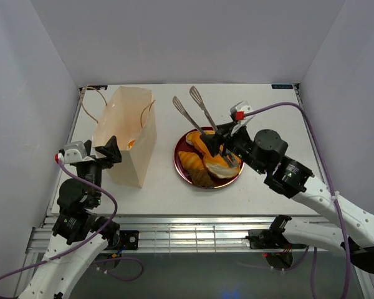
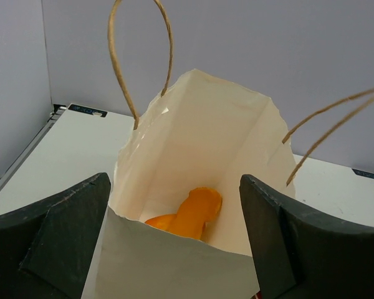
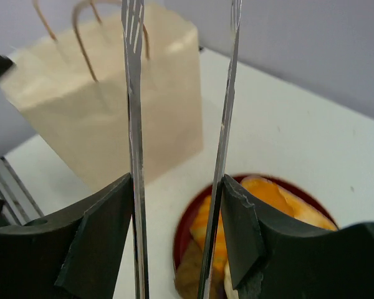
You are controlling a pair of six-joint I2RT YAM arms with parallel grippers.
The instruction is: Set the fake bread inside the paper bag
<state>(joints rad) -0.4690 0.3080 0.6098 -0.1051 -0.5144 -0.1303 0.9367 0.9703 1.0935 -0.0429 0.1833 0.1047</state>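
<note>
We look down on a white table [image 1: 268,112]. At the left, the left gripper [image 1: 110,149] sits at the near end of a tall cream-beige paper bag [image 1: 128,134] with two brown cord handles. Its black fingers [image 2: 62,237] are spread wide and hold nothing. The bag's near rim lies between them, and we cannot tell whether they touch the paper. The bag stands upright with its mouth open, and one glossy orange pastry [image 2: 193,212] lies at the bottom inside.

Just right of the bag, and apart from it, is a dark red round plate [image 1: 176,159] heaped with glossy golden-orange and brown toy pastries [image 1: 193,161]. The right gripper [image 1: 221,148] hovers over the far right part of the plate. Its fingers [image 3: 100,237] are closed against the outer sides of thin metal tongs [image 1: 196,112]. The two arms of the tongs stand apart, and their slotted ends point up and away toward the table's far edge.
</note>
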